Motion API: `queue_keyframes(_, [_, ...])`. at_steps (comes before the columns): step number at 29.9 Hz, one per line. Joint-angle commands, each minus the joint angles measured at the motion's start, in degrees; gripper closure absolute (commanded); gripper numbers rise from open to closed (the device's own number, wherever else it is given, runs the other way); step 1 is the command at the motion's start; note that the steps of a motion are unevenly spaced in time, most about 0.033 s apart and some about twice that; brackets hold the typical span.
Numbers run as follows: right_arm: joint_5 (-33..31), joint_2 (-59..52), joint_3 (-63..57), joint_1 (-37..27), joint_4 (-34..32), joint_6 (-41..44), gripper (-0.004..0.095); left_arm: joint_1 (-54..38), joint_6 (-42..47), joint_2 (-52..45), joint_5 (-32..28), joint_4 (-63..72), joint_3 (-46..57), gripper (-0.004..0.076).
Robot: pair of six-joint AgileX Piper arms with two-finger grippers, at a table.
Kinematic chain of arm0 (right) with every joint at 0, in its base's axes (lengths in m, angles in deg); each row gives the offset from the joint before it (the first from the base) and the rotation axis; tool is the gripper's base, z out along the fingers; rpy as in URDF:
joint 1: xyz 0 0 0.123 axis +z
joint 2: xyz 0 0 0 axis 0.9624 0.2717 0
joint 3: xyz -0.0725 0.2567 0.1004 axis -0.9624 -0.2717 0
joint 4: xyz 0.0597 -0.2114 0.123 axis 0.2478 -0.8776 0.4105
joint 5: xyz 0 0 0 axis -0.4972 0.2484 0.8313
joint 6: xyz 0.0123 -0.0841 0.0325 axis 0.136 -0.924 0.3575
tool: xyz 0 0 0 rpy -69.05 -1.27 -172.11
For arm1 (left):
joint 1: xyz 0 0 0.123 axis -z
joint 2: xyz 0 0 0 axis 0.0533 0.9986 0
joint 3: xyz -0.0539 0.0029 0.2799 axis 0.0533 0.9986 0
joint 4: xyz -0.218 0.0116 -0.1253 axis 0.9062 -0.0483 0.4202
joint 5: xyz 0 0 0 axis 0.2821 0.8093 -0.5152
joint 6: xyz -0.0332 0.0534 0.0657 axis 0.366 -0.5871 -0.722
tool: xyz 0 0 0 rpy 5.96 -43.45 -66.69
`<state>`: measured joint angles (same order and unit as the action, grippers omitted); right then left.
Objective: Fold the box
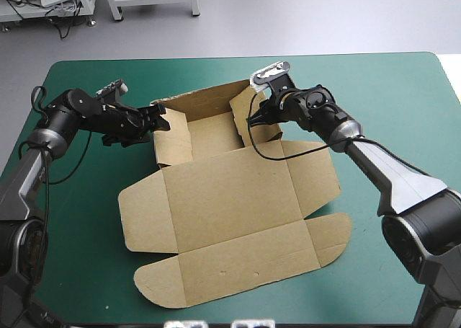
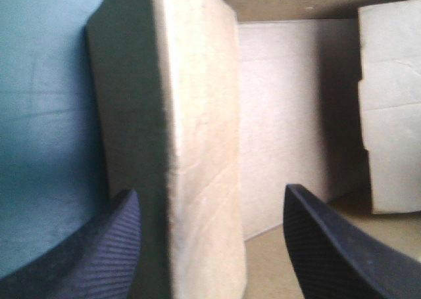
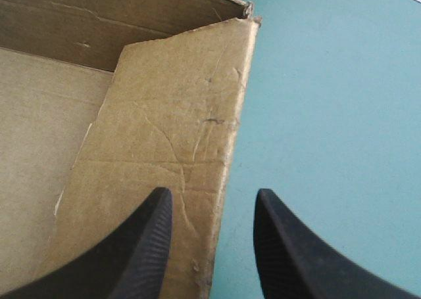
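You have the teal-green table [image 1: 389,97] bearing the brown box [image 1: 230,198] at its middle, lid flat toward the near edge, far walls raised.

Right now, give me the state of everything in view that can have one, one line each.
box: part folded, far walls raised into an open tray.
lid: flat on the teal-green cover, flaps spread.
left gripper: open, fingers astride the tray's left wall.
right gripper: open, fingers astride the edge of the right wall.
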<state>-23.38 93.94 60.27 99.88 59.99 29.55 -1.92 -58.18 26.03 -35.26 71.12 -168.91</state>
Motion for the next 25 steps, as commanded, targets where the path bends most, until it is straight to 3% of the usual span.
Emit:
queue_keyframes(1, [3.5, -4.2, 1.9, -0.4, 1.1, -0.2, 0.0528, 0.0, -5.3, -3.3, -1.0, 8.2, -1.8, 0.0305])
queue_keyframes(8, [3.6, -6.6, 1.9, -0.4, 0.9, -0.2, 0.0530, 0.0, -8.3, -8.3, 3.3, 3.8, -4.0, 0.0530])
queue_keyframes(13, [1.4, -7.5, 1.9, -0.4, 1.0, -0.2, 0.0530, 0.0, -11.0, -12.5, 16.6, -2.2, -8.8, 0.0723])
queue_keyframes(17, [-0.5, -7.5, 1.9, -0.4, 1.0, 0.4, 0.0530, 0.0, -12.3, -17.6, 21.5, -7.7, -9.4, 0.0734])
queue_keyframes(25, [-2.0, -7.5, 1.9, -2.7, 2.3, 2.4, 0.0530, 0.0, -10.8, -34.3, 20.1, -20.8, -9.4, 0.0734])
